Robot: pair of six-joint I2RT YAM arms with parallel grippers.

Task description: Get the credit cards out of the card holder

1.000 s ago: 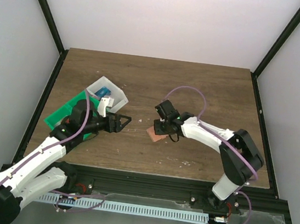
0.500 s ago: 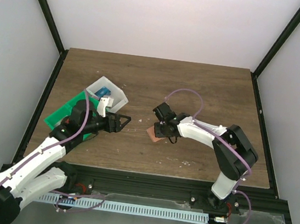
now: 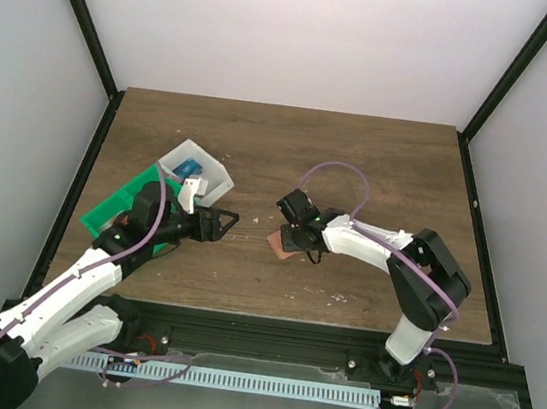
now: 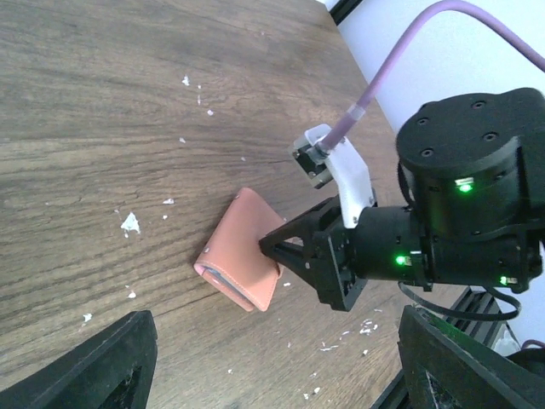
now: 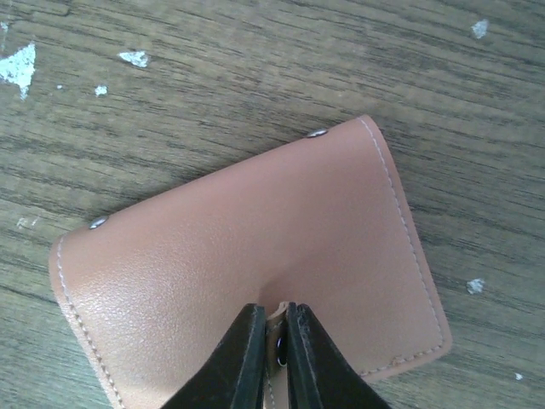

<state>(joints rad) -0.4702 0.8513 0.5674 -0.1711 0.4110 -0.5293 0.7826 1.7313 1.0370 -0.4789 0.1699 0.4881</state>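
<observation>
We see the right gripper point(image 5: 272, 317) nearly closed, pinching the snap tab point(image 5: 277, 331) of the folded card holder point(image 5: 247, 230) mid-table point(image 3: 379, 168). The left gripper point(image 3: 223, 221) is wide and empty. Risk: the thin tab slips out, or the whole holder lifts without unfolding.

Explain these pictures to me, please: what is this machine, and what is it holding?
These are two robot arms bolted to a wooden table. The wide picture looks down from above. The two close-ups come from a camera on each wrist. On the left sit a green tray and a white tray with something blue in it. Near the middle lies a closed salmon card holder. The right arm has its jaws pinched shut on the holder's edge. The left arm has its jaws open and empty, pointing toward the holder.
</observation>
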